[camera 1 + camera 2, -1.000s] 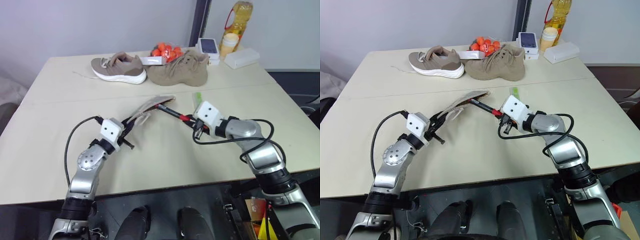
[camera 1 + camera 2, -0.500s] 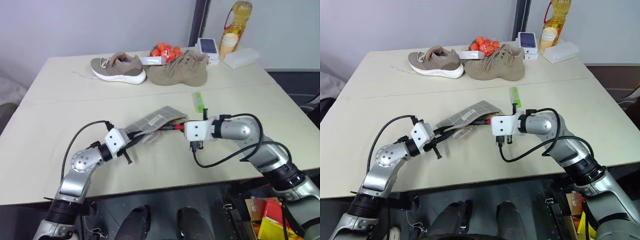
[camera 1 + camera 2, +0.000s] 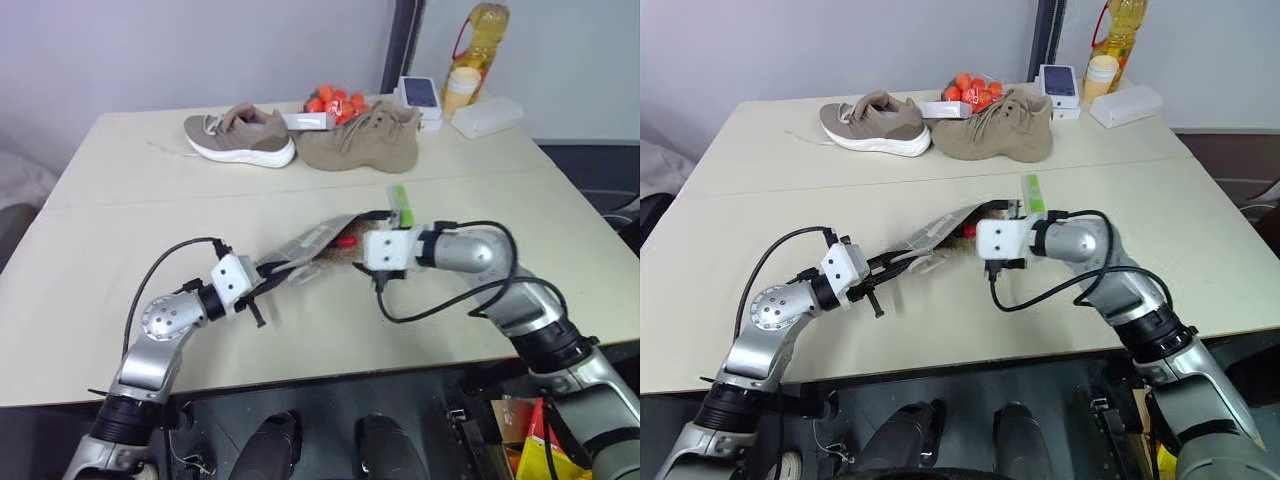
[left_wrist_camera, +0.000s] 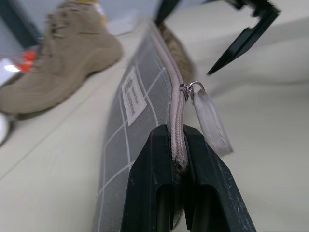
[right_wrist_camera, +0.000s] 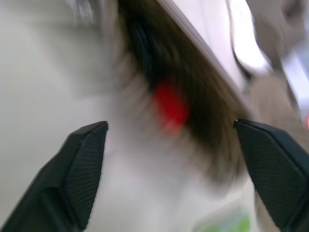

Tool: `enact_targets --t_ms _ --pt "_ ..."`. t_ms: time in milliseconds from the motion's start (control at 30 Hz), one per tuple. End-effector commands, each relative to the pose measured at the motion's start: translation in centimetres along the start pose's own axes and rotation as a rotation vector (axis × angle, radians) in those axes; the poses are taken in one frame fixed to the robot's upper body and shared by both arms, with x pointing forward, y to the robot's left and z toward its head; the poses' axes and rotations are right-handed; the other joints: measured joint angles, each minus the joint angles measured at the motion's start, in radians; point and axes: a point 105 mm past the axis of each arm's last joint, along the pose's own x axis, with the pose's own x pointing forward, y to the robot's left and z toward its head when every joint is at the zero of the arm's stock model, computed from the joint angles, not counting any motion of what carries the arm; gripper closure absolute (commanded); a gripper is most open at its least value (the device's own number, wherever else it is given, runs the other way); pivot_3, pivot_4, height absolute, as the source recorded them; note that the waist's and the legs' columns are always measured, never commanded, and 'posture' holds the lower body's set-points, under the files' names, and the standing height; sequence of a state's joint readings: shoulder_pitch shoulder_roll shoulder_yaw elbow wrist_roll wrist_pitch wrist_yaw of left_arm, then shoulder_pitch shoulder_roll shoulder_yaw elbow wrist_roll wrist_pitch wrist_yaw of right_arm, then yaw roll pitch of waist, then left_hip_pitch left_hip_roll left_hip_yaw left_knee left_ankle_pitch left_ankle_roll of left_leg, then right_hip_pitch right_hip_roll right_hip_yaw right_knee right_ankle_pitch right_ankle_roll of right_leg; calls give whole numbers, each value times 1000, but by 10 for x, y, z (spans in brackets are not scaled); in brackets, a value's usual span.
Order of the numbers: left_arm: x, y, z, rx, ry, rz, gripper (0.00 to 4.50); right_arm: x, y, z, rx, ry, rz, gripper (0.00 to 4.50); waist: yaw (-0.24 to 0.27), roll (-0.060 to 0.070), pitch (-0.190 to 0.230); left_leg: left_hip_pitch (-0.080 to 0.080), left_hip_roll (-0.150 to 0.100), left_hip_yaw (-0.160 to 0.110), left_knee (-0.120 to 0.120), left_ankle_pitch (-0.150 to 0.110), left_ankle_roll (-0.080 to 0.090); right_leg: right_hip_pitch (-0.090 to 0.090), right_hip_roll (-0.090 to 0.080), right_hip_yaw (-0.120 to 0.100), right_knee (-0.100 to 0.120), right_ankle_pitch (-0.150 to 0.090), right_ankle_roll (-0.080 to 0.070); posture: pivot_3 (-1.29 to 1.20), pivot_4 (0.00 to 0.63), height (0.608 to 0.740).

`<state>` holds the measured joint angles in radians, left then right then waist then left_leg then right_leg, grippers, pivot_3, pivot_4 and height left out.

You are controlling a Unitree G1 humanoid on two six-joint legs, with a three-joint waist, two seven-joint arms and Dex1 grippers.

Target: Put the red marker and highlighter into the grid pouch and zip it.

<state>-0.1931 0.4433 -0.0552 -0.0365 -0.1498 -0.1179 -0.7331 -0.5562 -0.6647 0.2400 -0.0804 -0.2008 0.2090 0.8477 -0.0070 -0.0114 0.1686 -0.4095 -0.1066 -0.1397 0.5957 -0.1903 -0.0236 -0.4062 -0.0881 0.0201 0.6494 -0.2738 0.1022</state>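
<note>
"One pen is in: the red marker (image 5: 170, 107) sits in the mouth of the grid pouch (image 3: 318, 240), red end outward, right gripper (image 5: 174, 181) fingers spread wide and holding nothing."

"And the left gripper (image 4: 177, 191)?"

"Clamped tight on the pouch's zipper edge, holding it up off the counter (image 3: 120, 220)."

"Then the highlighter (image 3: 401, 205)?"

"On the counter just beyond the right gripper, long axis pointing away from the robot. I'd judge the right arm nearer."

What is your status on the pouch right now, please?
Left gripper shut on grid pouch. Right gripper open. Red marker in pouch mouth. Highlighter on table.
</note>
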Motion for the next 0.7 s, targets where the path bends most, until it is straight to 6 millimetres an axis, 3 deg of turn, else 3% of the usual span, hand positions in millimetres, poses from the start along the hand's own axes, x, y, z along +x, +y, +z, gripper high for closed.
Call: enact_targets --t_ms 33,167,233,500,600,700 --pt "-3 16 -1 4 -6 133 4500 -12 -20 -9 139 -6 -125 416 -2 0 0 0 0 0 0 0 0 0 0 0 0 0 0 0 150 740" --pt "2 27 -6 -19 3 282 4500 -8 -39 -43 579 7 -288 197 -4 0 0 1 0 0 0 0 0 0 1 0 1 0 0 0 150 740" --pt "4 30 -7 -1 12 323 4500 -3 -43 -55 696 33 -349 197 -5 0 0 1 0 0 0 0 0 0 1 0 1 0 0 0 150 740" --pt "8 47 -8 37 39 450 4500 28 -46 -100 996 172 -537 197 -7 0 0 1 0 1 0 0 0 0 1 1 2 0 0 0 150 740" --pt "7 46 -10 37 42 447 4500 38 -47 -101 1040 152 -546 197 -7 0 0 1 0 1 0 0 0 -1 2 1 3 0 0 0 150 740" --pt "5 46 -12 35 45 446 4500 43 -47 -105 1093 140 -560 1107 -11 0 0 1 0 2 0 0 0 -1 2 1 3 1 0 0 150 740"
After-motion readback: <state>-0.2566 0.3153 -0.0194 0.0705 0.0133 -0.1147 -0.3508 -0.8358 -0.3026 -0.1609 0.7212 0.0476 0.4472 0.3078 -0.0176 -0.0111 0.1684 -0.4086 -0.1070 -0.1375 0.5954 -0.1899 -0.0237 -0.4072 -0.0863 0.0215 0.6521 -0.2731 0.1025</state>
